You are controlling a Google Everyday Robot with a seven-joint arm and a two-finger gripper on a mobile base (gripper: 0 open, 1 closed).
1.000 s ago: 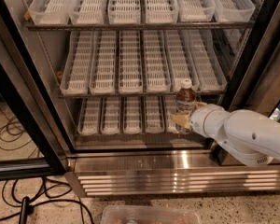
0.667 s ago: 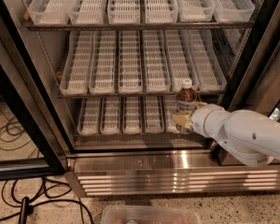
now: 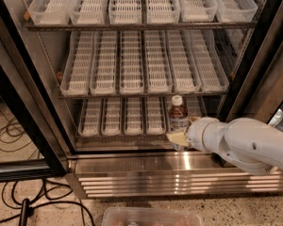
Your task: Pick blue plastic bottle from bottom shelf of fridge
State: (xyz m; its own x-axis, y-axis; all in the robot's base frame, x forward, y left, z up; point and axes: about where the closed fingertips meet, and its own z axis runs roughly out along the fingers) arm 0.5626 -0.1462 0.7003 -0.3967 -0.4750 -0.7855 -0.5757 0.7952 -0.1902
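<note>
The blue plastic bottle (image 3: 178,113), clear with dark brown liquid, a white cap and a pale label, stands upright at the front right of the bottom shelf (image 3: 125,117) of the fridge (image 3: 49,69). My gripper (image 3: 180,137), at the end of the white arm coming in from the right, is at the bottle's lower part and the base shows below it. The bottle's upper half and cap show above the gripper. The shelf's other ribbed lane trays hold nothing.
Two higher racks with ribbed trays (image 3: 132,65) hang above the bottle. The slatted steel base (image 3: 146,173) juts out below the shelf. A black door frame (image 3: 23,102) stands at the left, cables (image 3: 9,135) lie on the floor, and a clear container (image 3: 151,216) sits at the bottom edge.
</note>
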